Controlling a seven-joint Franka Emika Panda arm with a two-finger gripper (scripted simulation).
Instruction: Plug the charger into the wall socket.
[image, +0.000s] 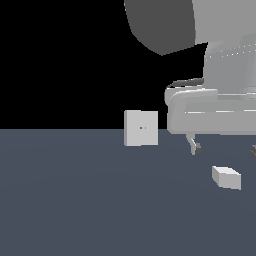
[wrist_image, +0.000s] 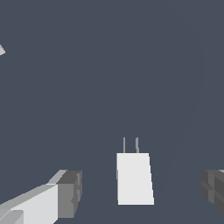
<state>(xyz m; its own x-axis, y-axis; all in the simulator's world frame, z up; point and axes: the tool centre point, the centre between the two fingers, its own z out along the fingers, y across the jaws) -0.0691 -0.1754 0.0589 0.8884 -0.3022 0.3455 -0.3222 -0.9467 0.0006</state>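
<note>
The charger (image: 226, 177) is a small off-white block lying flat on the dark grey floor at the exterior view's right. In the wrist view the charger (wrist_image: 134, 178) shows two thin prongs (wrist_image: 130, 144) sticking out of one end. The wall socket (image: 141, 128) is an upright off-white square plate with two tiny yellowish dots, standing to the exterior view's left of the charger and farther back. My gripper (image: 225, 149) hangs above the charger, open and empty. In the wrist view the gripper (wrist_image: 142, 192) has one finger (wrist_image: 70, 194) on each side of the block, clear of it.
The dark grey floor (image: 75, 200) runs flat around both things. The arm's large pale body (image: 220, 100) fills the upper part of the exterior view's right. A small pale corner (wrist_image: 1, 49) shows at the wrist view's edge; I cannot tell what it is.
</note>
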